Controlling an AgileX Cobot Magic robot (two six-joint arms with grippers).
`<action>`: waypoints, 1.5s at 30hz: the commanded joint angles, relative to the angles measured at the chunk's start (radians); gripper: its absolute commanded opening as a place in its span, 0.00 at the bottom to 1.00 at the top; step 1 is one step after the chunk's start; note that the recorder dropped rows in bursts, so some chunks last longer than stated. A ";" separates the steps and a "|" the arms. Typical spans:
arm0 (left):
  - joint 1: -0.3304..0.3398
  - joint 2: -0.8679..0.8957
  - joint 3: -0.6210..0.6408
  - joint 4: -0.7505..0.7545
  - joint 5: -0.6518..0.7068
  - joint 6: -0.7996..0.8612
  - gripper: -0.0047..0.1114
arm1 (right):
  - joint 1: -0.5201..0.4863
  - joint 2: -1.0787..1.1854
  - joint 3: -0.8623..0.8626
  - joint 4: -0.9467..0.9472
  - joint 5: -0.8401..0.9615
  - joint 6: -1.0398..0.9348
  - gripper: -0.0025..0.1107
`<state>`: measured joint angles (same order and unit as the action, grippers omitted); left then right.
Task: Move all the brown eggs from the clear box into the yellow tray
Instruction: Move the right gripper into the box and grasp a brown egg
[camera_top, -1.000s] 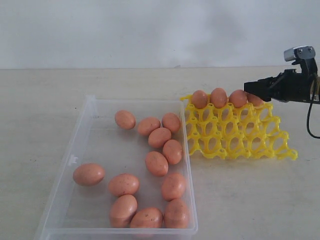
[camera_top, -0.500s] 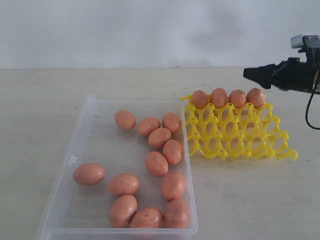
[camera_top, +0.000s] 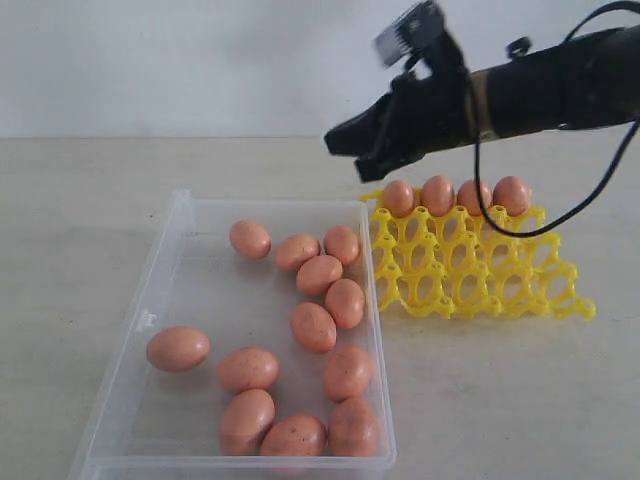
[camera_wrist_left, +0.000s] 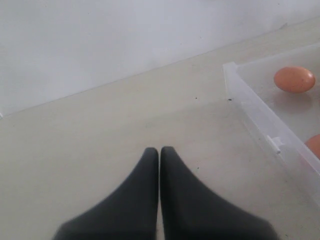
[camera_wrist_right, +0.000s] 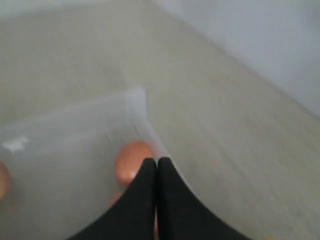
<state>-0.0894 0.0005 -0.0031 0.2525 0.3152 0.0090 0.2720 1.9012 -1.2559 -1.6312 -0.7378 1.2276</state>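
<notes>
Four eggs (camera_top: 437, 195) sit in the tray (camera_top: 455, 262); twelve wait in the box (camera_top: 160, 265) (right gripper (camera_top: 335, 141) pressed together, empty, over it).

Box, left half: you get bare floor inside the clear box (camera_top: 165, 262) here; only a lone egg (camera_top: 178, 348) lies on it.
Box, right side: brown eggs (camera_top: 320, 275) crowd along the wall, many touching, with narrow gaps between them.
Box rim: a raised wall stands just beside the yellow tray (camera_top: 480, 292), in your way when crossing.
Tray: far row filled by four eggs (camera_top: 437, 195); nearer cups open from above.
Over tray: right arm (camera_top: 540, 88) spans the far row; its cable (camera_top: 520, 236) sags across the cups.
Right gripper (camera_top: 337, 142): jaws together, hanging above the box's far right corner.
Table left of box: bare; left gripper (camera_wrist_left: 159, 149), jaws together, sits over it.
</notes>
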 joint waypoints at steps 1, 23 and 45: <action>-0.002 -0.001 0.003 0.002 -0.002 0.000 0.05 | 0.148 -0.086 0.060 -0.113 0.539 0.292 0.02; -0.002 -0.001 0.003 0.002 -0.002 0.000 0.05 | 0.426 -0.145 -0.258 1.991 1.773 -2.117 0.02; -0.002 -0.001 0.003 0.002 -0.002 0.000 0.05 | 0.694 0.229 -0.384 1.598 1.475 -1.923 0.60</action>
<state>-0.0894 0.0005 -0.0031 0.2525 0.3152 0.0090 0.9584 2.0957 -1.6342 0.0158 0.7522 -0.7764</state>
